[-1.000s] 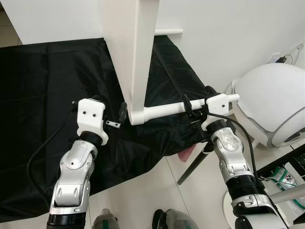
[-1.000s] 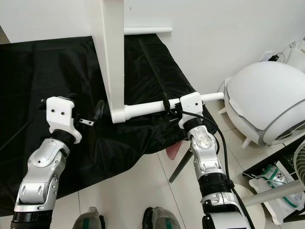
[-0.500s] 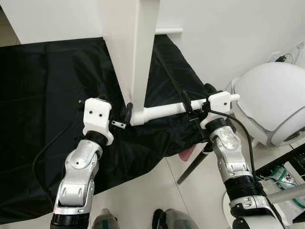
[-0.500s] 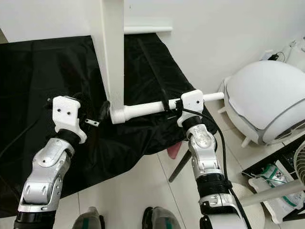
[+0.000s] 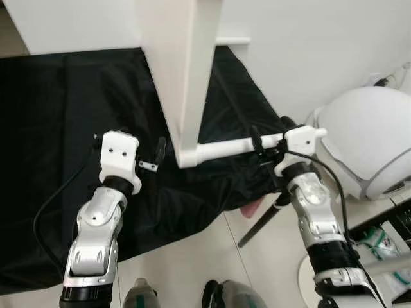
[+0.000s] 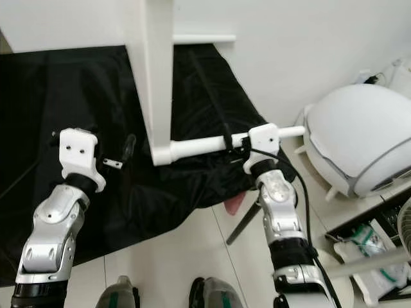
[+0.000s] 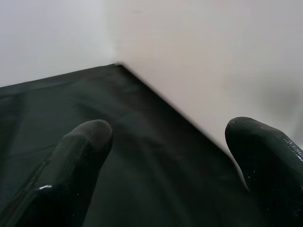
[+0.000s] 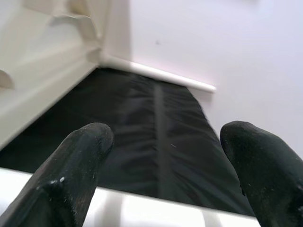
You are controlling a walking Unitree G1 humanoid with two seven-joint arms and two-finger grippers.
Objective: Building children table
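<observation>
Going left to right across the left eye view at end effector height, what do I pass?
Black cloth → left end effector → white tabletop panel standing on edge → white table leg → right end effector → white dome-shaped appliance.
</observation>
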